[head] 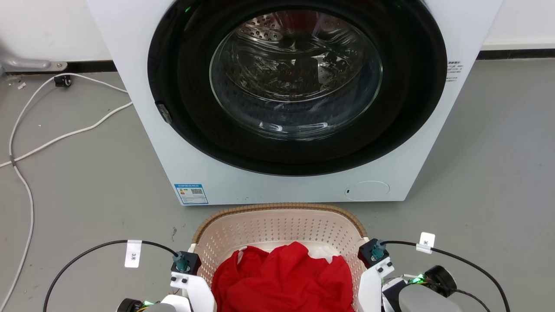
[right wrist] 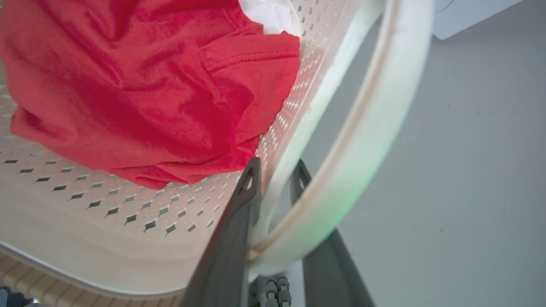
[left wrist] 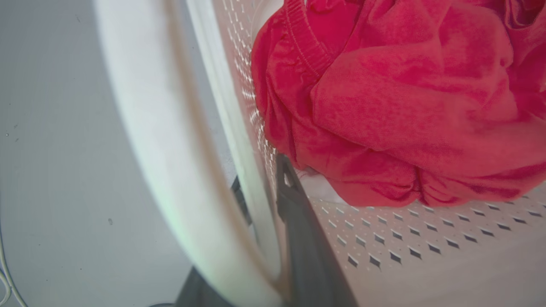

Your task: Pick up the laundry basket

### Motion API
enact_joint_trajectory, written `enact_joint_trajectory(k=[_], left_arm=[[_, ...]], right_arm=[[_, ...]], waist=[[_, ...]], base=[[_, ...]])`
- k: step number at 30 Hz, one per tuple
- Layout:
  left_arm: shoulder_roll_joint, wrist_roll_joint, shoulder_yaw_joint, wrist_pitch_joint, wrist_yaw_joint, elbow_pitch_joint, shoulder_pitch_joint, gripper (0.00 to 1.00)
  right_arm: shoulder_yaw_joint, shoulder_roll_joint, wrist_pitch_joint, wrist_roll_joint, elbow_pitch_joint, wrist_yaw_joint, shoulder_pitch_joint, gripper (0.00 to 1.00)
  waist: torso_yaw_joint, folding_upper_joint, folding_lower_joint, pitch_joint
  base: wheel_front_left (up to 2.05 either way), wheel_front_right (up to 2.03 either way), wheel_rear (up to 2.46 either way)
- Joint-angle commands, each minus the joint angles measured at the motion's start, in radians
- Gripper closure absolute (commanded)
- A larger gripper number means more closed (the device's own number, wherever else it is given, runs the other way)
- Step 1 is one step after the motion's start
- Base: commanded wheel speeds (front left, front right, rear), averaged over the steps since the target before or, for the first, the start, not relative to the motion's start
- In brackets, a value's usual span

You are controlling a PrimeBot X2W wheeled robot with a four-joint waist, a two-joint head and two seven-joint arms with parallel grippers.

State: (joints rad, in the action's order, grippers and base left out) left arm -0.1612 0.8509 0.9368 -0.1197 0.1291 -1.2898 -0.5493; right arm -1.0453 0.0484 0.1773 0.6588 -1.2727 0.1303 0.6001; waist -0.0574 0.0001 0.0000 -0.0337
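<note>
Head view: the laundry basket (head: 282, 208) sits at the bottom centre of the frame, just in front of the washing machine (head: 260, 186). A red garment (head: 282, 277) is heaped inside it. My wrists flank the basket at lower left and lower right, and my fingertips are hidden below them. I cannot tell whether the basket is off the floor. If my arms rise unevenly, I judge the basket would tip and spill the garment. A forward swing would knock the far rim against the machine's front.

Left wrist view: my left gripper (left wrist: 262, 187) straddles the perforated side wall. One finger lies flat on the inside. The other finger's tip peeks out between the wall and the white handle (left wrist: 140, 128). The jaws look clamped on the wall, though the outer finger is mostly covered. The red cloth hangs just above my inner fingertip. If a fold got between pad and plastic, my hold would probably slip.

Right wrist view: my right gripper (right wrist: 276, 170) pinches the opposite wall the same way, with the outer finger passing behind that side's handle. The wall is thin plastic, so under load it may bow and slide out from between my fingers. The handle could also snag the outer finger.
</note>
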Motion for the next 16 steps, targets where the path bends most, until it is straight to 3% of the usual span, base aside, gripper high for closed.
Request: enact_joint_trajectory(k=[1,16], left_arm=[[-0.012,0.002,0.005,0.011,0.001,0.003,-0.017,1.0],[-0.007,0.011,0.017,0.012,0.001,0.003,-0.022,1.0]], right_arm=[[-0.012,0.003,0.001,0.0,-0.007,0.001,0.011,1.0],[-0.027,0.003,-0.003,0.016,-0.01,0.001,0.011,1.0]], waist=[[-0.001,-0.0001,0.0,-0.001],[0.0,-0.0001,0.0,-0.003]], base=[[0.0,0.0,0.0],[0.0,0.0,0.0]])
